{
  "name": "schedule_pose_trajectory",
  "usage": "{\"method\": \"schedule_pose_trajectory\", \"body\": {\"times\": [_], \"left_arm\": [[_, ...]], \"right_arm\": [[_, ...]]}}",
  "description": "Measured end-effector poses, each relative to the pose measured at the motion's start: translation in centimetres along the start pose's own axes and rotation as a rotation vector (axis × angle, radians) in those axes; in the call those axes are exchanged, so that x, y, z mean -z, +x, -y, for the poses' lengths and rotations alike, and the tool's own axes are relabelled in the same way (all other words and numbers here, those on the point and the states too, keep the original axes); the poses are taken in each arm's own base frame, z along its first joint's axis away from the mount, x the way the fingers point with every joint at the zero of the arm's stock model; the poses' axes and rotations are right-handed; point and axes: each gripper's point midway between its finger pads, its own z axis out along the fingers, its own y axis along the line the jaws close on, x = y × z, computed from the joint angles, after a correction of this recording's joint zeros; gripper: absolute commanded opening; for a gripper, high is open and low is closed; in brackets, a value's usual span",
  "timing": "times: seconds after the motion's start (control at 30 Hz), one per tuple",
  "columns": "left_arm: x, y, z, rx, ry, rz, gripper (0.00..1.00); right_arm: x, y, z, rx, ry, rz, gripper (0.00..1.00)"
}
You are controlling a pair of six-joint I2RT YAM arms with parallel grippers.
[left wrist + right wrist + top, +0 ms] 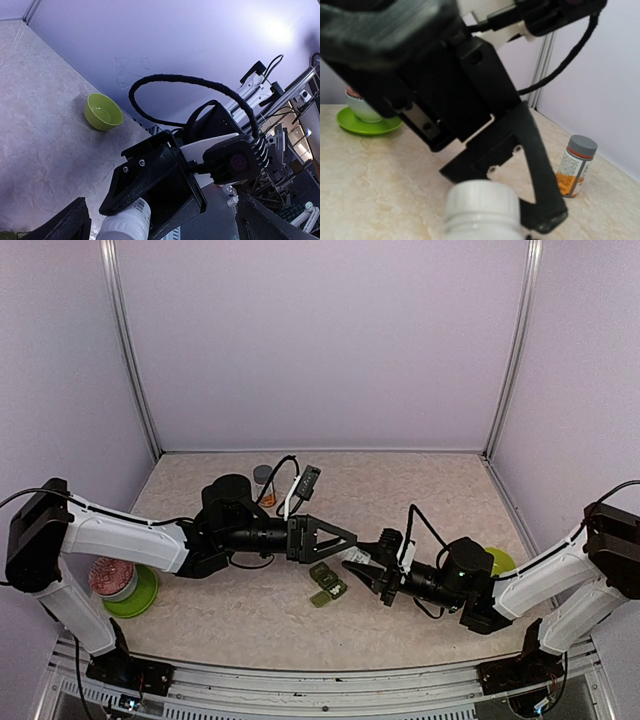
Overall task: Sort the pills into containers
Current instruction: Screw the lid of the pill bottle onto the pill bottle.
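My right gripper (352, 565) is shut on a white pill bottle (480, 210) at mid-table, with the cap end pointing left. My left gripper (345, 540) faces it, open, its black fingers (540, 170) spread just beyond the cap. In the left wrist view the bottle (125, 222) sits under the right gripper's dark finger (150, 175), between my own wide-apart fingers. The containers, a small olive-green pill box (326, 583), lie on the table just below both grippers. The pills themselves are hidden.
A grey-capped bottle with an orange label (575, 167) stands at the back (264, 483). A lime-green bowl (103, 112) sits at the right (497, 561). A white cup on a green saucer (125, 585) stands at the left. Side walls enclose the table.
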Motion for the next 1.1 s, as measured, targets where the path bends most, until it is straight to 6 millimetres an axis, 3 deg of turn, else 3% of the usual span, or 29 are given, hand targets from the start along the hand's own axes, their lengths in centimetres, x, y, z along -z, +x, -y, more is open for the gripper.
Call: {"method": "schedule_pose_trajectory", "body": {"times": [0.67, 1.1], "left_arm": [[0.0, 0.1, -0.1, 0.002, -0.003, -0.001, 0.99], [0.0, 0.3, -0.3, 0.006, -0.009, -0.007, 0.99]], "right_arm": [[0.5, -0.5, 2.1, 0.023, 0.117, -0.001, 0.00], [0.2, 0.0, 1.3, 0.026, 0.076, -0.012, 0.00]]}}
